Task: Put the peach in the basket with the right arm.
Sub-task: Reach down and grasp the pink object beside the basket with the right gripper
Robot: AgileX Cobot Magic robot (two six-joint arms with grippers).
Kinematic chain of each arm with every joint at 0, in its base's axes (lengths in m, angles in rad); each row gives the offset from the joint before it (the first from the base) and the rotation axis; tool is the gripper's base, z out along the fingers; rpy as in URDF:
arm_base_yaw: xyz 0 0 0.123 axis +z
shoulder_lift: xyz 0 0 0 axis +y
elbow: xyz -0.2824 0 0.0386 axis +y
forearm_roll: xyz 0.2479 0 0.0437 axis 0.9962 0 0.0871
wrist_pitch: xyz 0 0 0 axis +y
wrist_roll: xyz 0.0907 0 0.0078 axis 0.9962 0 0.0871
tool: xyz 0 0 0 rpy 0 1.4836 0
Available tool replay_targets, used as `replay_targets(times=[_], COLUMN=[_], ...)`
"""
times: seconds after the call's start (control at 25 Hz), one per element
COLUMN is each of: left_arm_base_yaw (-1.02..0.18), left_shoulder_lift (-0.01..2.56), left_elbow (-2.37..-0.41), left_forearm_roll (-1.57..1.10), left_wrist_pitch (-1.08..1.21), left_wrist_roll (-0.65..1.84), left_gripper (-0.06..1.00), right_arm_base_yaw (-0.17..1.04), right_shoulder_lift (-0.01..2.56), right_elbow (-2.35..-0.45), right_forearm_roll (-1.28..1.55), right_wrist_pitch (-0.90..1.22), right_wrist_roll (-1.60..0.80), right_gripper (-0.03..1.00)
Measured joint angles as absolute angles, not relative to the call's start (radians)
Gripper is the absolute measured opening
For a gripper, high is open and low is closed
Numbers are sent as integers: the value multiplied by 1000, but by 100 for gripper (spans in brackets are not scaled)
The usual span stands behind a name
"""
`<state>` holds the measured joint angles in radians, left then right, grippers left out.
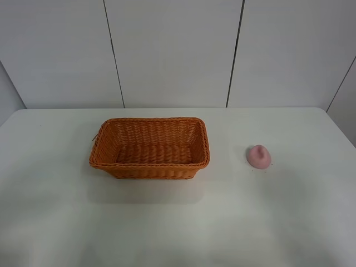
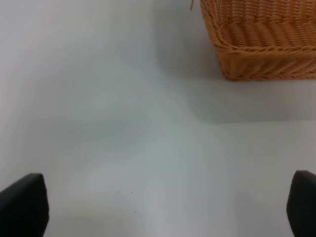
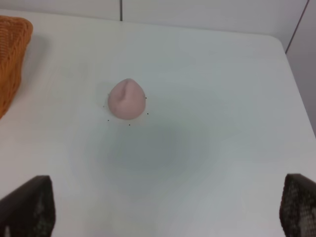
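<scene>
Right pincer [image 3: 160, 212] spread wide, empty, short of the peach [image 3: 127, 100].
It lies on the table [image 1: 300, 222] at 3 o'clock from the basket [image 1: 150, 165], well apart; centre over it, drop low, close gently across its round sides.

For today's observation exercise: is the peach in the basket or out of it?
Out. The peach lies on the table, right of the basket and apart from it; the basket's inside shows only bare weave.
</scene>
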<state>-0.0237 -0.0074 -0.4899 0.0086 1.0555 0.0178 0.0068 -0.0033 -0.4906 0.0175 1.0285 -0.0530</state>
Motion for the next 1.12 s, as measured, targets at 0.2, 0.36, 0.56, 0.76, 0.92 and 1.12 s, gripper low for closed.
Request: replay_targets(times=[0.2, 0.36, 0.56, 0.76, 0.92, 1.12], left_arm_base_yaw=[-24, -24, -24, -24, -24, -24], left_shoulder_lift=[-7, -7, -7, -7, -7, -7], left_elbow=[-490, -490, -490, -490, -490, -490], left_forearm_roll=[9, 9, 9, 9, 9, 9], left_wrist_pitch=[1055, 1055, 1055, 1055, 1055, 1055], left_wrist_roll=[18, 18, 18, 18, 18, 18], left_gripper=[99, 99, 99, 99, 99, 99], right_arm_base_yaw=[7, 7, 7, 7, 7, 7], right_shoulder_lift=[-3, -3, 47, 354, 665, 1070], right_elbow=[-491, -491, -508, -603, -703, -863], right_forearm_roll=[18, 19, 12, 10, 13, 17], right_wrist_pitch=[1028, 1028, 1010, 951, 906, 870], right_wrist_roll=[-53, -53, -53, -53, -53, -53], right_gripper=[70, 70, 70, 70, 70, 70])
